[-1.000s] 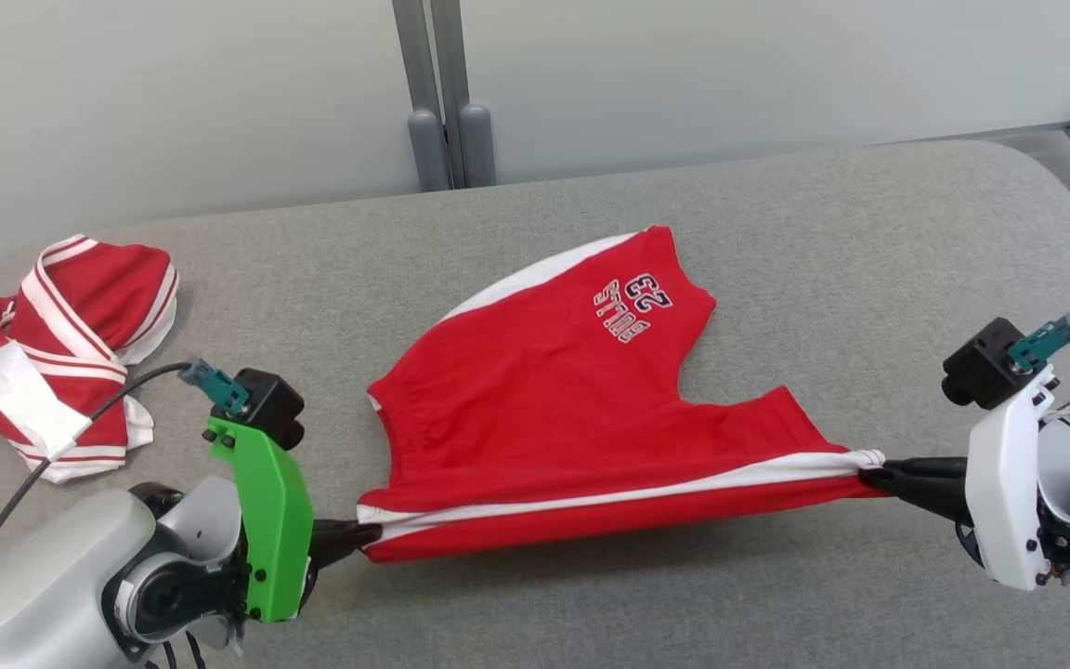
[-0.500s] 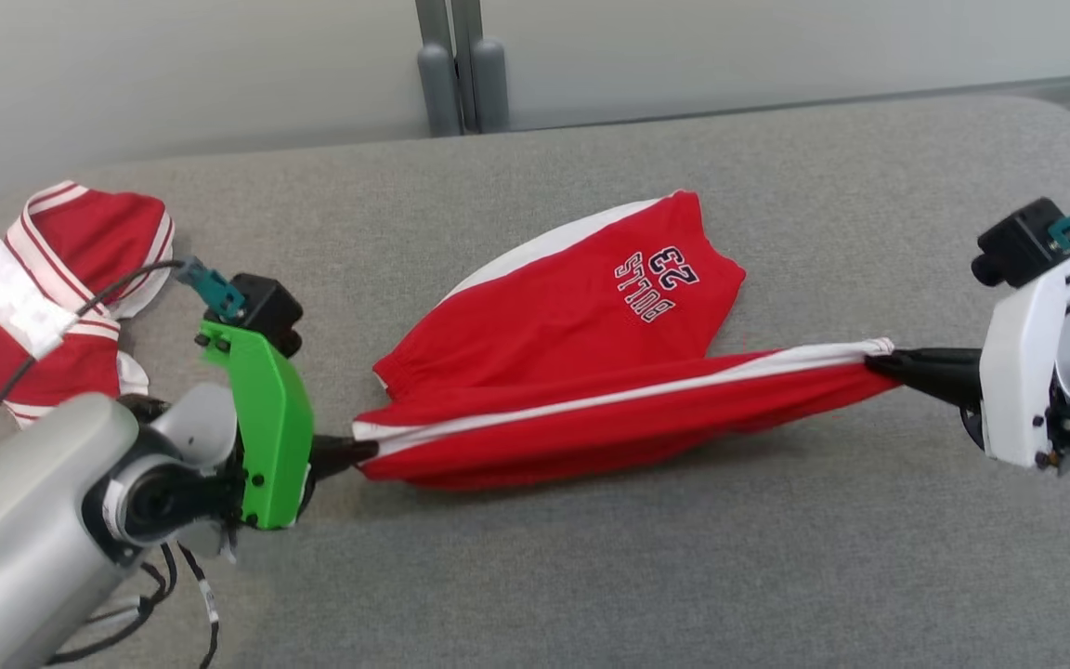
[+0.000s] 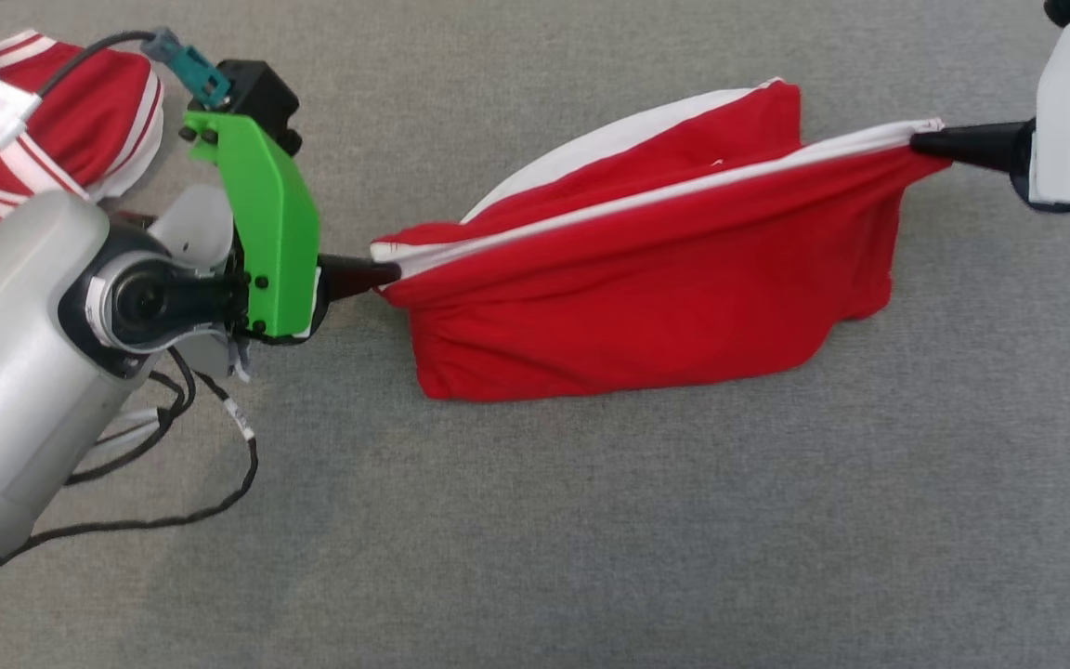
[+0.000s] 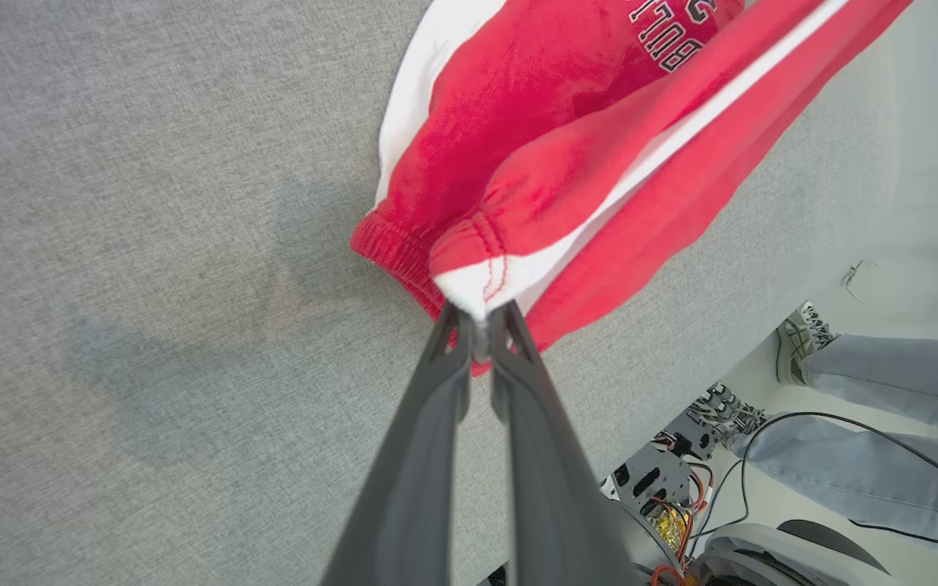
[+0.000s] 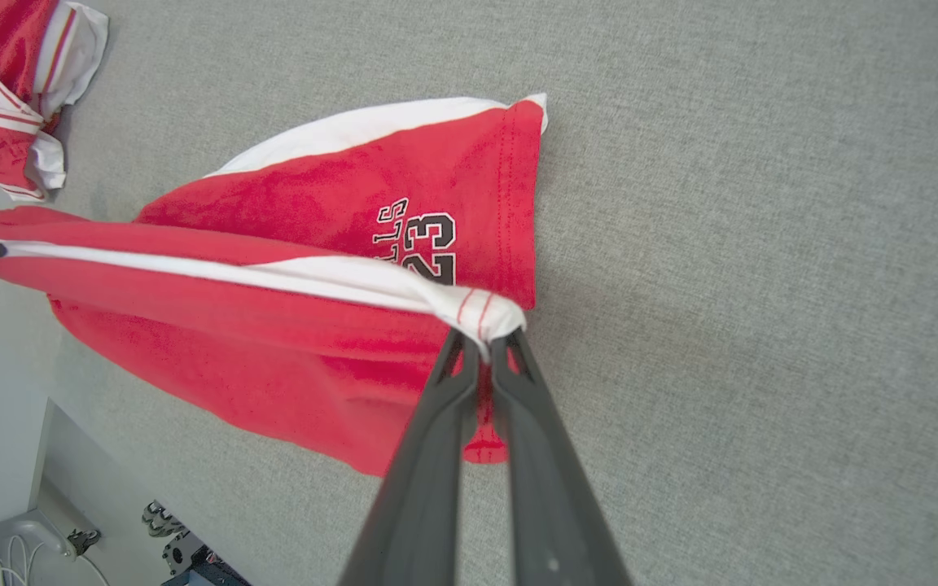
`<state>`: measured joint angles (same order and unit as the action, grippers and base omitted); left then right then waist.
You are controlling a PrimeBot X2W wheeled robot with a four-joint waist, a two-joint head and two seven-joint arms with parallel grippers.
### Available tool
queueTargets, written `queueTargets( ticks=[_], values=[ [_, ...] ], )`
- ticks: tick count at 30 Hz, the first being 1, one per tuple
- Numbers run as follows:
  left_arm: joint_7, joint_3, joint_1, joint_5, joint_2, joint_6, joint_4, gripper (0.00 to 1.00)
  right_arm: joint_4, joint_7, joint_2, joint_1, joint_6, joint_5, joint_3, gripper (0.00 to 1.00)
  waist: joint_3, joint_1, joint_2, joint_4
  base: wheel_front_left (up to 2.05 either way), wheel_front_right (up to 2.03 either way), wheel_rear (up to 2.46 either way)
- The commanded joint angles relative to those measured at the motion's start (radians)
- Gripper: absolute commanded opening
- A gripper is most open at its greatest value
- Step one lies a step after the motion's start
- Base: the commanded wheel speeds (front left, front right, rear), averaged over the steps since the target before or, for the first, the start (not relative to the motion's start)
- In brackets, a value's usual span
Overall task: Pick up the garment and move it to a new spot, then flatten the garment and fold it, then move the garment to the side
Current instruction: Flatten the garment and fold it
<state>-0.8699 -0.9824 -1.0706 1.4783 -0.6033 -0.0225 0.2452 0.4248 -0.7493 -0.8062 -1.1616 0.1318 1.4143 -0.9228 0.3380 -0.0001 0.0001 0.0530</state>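
Looked like the fold step. Left gripper [image 3: 384,273] and right gripper [image 3: 923,143] were each clamped on the garment [image 3: 646,297]'s white-striped edge, held taut, with its lower part resting on the desk [image 3: 591,520]. The next move needed to lay the edge down evenly, then release.

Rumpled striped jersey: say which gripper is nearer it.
Left. The left gripper grips the red shorts just right of the jersey; the right gripper holds their far end, farther right.
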Motion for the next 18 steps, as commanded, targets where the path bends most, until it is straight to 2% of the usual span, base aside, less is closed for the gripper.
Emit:
queueTargets(
  ticks=[1, 7, 13, 14, 15, 16, 17, 18],
  values=[
    [-0.010, 0.006, -0.027, 0.005, 0.008, -0.008, 0.022, 0.00, 0.034, -0.012, 0.006, -0.032, -0.002, -0.017, 0.006, 0.00, 0.104, 0.0001, -0.0001, 0.079, 0.00, 0.00, 0.00],
    [-0.033, 0.018, -0.102, 0.004, 0.059, -0.012, 0.091, 0.00, 0.169, -0.037, 0.077, -0.135, -0.002, -0.067, 0.022, 0.00, 0.173, 0.0001, -0.0001, 0.116, 0.00, 0.00, 0.00],
    [-0.020, 0.016, -0.130, -0.005, 0.103, 0.015, 0.153, 0.00, 0.230, -0.030, 0.136, -0.179, -0.002, -0.090, 0.023, 0.00, 0.191, 0.0001, -0.0001, 0.130, 0.00, 0.00, 0.00],
    [-0.012, 0.017, -0.130, -0.010, 0.108, 0.022, 0.164, 0.37, 0.232, -0.021, 0.143, -0.183, -0.002, -0.097, 0.023, 0.00, 0.192, 0.0001, -0.0001, 0.130, 0.00, 0.00, 0.00],
    [-0.002, 0.021, -0.130, -0.010, 0.112, 0.029, 0.174, 0.78, 0.235, -0.009, 0.147, -0.185, -0.002, -0.103, 0.023, 0.16, 0.192, 0.0001, -0.0001, 0.130, 0.00, 0.00, 0.00],
    [0.002, 0.024, -0.126, -0.005, 0.117, 0.035, 0.182, 0.94, 0.237, 0.001, 0.150, -0.186, -0.002, -0.107, 0.023, 0.34, 0.190, 0.0001, -0.0001, 0.130, 0.00, 0.00, 0.00],
    [0.007, 0.026, -0.121, 0.000, 0.123, 0.043, 0.192, 1.00, 0.240, 0.014, 0.153, -0.187, -0.002, -0.111, 0.024, 0.91, 0.188, 0.0001, -0.0001, 0.129, 0.00, 0.00, 0.00],
    [0.010, 0.027, -0.117, 0.003, 0.127, 0.050, 0.200, 1.00, 0.241, 0.023, 0.156, -0.185, -0.002, -0.114, 0.024, 1.00, 0.184, 0.0001, -0.0001, 0.127, 0.00, 0.00, 0.00]
  ],
)
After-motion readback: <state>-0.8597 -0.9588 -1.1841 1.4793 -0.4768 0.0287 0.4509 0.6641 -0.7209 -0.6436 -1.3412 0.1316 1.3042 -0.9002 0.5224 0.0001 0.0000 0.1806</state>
